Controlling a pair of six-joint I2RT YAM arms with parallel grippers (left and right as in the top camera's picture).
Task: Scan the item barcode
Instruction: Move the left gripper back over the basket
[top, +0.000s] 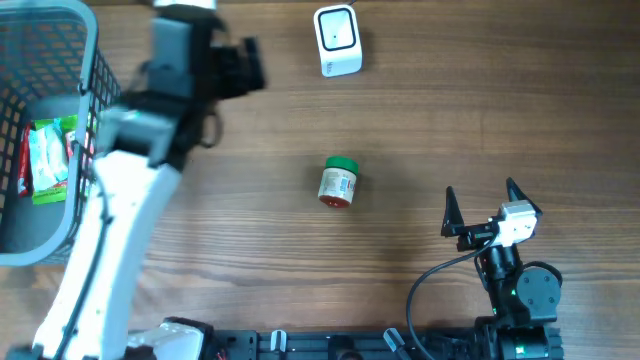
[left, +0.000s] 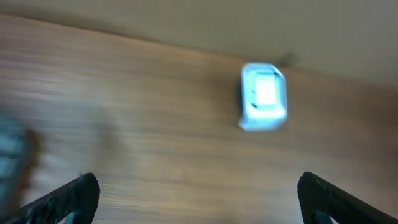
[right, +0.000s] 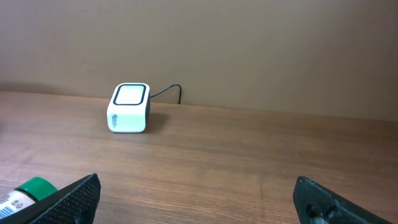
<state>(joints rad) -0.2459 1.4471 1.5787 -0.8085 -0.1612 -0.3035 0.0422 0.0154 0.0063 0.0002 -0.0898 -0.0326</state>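
ok, basket (top: 100, 60) at far left, packets (top: 48, 160) inside. left gripper (top: 245, 68) hangs just right of it above the worktop (top: 450, 100), fingers (left: 68, 199) spread wide, holding nothing; its view is blurred. jar (top: 339, 182) with green lid lies on its side mid worktop, well apart from the scanner (top: 337, 40) at the back edge. right gripper (top: 480, 190) near front right, fingers spread, empty.

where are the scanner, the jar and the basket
scanner (top: 337, 38), overhead view, on its white top face
jar (top: 338, 185), overhead view, on its label
basket (top: 100, 62), overhead view, on its grey mesh side wall
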